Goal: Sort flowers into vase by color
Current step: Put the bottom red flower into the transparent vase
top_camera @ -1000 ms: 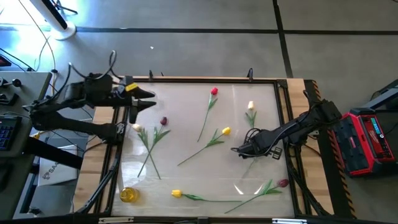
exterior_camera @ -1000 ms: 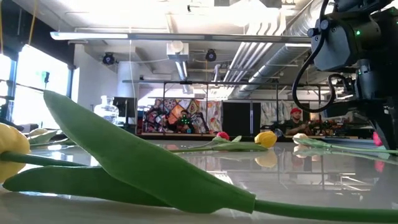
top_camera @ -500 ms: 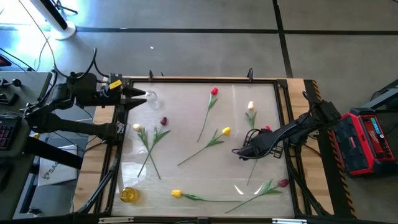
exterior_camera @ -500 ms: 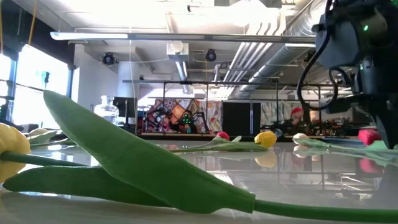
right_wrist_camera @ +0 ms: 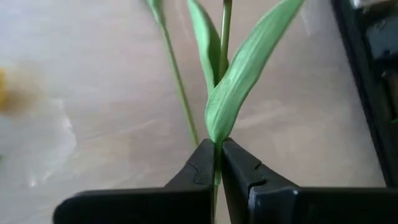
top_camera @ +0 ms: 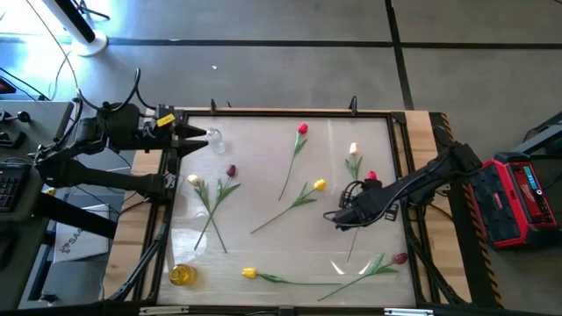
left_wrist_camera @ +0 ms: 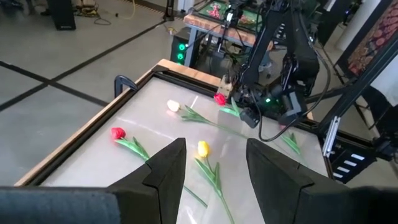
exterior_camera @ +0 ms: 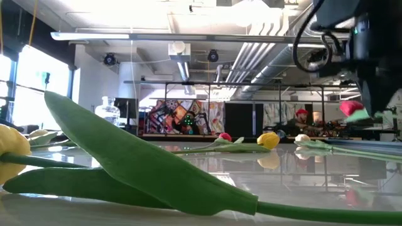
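High view: right gripper (top_camera: 338, 218) sits right of centre, clamped on a red tulip (top_camera: 371, 176); left gripper (top_camera: 204, 140) waits upper left, fingers apart just short of a glass vase (top_camera: 213, 139). Low view: the tulip head (exterior_camera: 352, 108) hangs clear of the table (exterior_camera: 301, 182) at right. Right wrist view: the fingers (right_wrist_camera: 205, 163) pinch only the thin stem (right_wrist_camera: 217, 155) below a leaf, so it could twist or slip during the carry
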Robot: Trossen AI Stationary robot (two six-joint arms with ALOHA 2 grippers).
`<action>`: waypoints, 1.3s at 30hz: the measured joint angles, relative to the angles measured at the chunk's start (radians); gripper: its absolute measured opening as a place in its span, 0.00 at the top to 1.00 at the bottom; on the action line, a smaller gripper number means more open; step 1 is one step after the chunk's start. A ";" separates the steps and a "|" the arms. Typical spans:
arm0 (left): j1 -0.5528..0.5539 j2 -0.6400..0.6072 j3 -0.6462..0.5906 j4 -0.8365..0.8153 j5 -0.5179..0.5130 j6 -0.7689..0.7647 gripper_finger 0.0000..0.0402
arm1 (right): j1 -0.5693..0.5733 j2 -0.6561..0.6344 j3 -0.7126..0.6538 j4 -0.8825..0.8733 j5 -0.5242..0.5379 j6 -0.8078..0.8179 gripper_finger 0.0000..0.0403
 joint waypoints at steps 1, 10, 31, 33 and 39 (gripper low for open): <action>0.000 0.000 0.000 -0.001 0.000 -0.006 0.61 | 0.002 0.000 0.016 -0.015 0.015 0.000 1.00; 0.000 0.000 0.000 0.000 0.000 -0.008 0.61 | 0.031 0.000 0.124 -0.067 0.198 -0.050 1.00; 0.000 0.000 0.000 0.000 0.000 -0.008 0.61 | 0.061 -0.002 0.197 0.077 0.664 -0.278 1.00; 0.000 0.000 0.000 0.000 0.000 -0.007 0.61 | 0.049 -0.002 0.197 0.107 0.677 -0.328 1.00; 0.000 0.000 0.000 0.000 0.000 -0.008 0.61 | 0.028 -0.003 0.197 0.189 0.703 -0.474 1.00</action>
